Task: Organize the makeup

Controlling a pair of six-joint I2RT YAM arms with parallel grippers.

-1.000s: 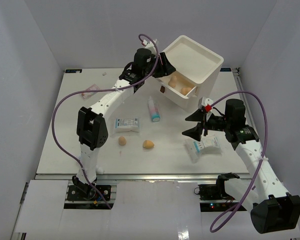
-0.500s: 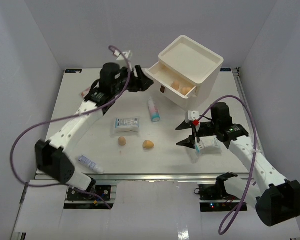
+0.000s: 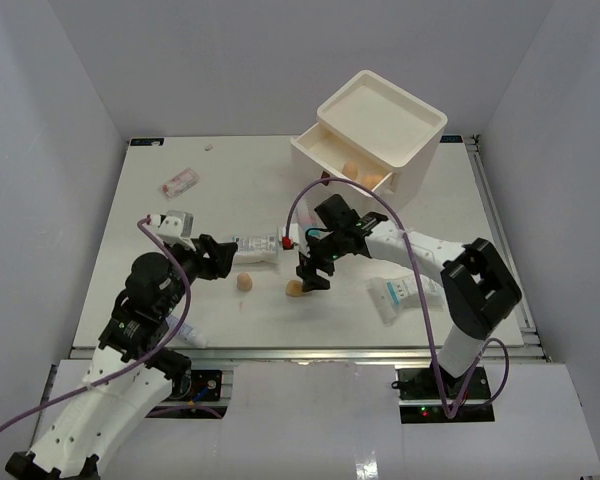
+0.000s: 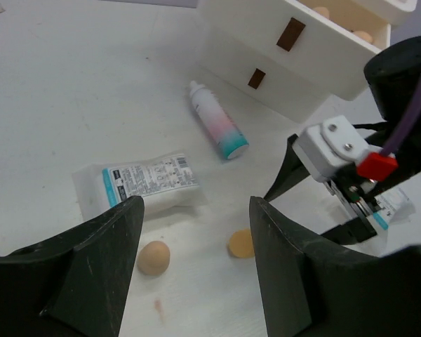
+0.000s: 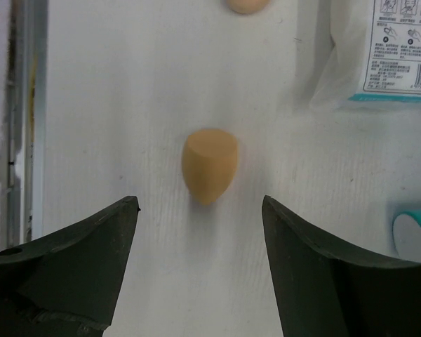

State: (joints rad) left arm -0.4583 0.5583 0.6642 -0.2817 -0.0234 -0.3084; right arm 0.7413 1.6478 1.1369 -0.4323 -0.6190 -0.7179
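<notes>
The right end effector (image 3: 312, 272) hangs over a tan sponge (image 5: 209, 165) that lies on the tabletop (image 3: 240, 190) near its middle. The fingers (image 5: 91, 260) are spread wide to either side of the sponge and touch nothing. At the sponge's 9 o'clock, apart from it, lies a second sponge (image 3: 245, 282). Just past that one, toward 12 o'clock, is a white packet (image 3: 255, 248) with teal print. The left end effector (image 3: 223, 260) hovers at the packet's 9 o'clock side, its fingers (image 4: 98, 274) also parted and empty. In the left wrist view a white bottle (image 4: 216, 121) with a teal cap lies on its side at 1 o'clock from the packet; from above it is partly hidden by the right arm. Another packet (image 3: 405, 295) rests at 4 o'clock on the tabletop, a pinkish sachet (image 3: 178, 182) at 10 o'clock, and a small tube (image 3: 185, 333) at 7 o'clock by the near edge. The white drawer box (image 3: 385, 115) stands at 1 o'clock with its upper drawer pulled out — two more sponges (image 3: 350, 168) sit inside it.
</notes>
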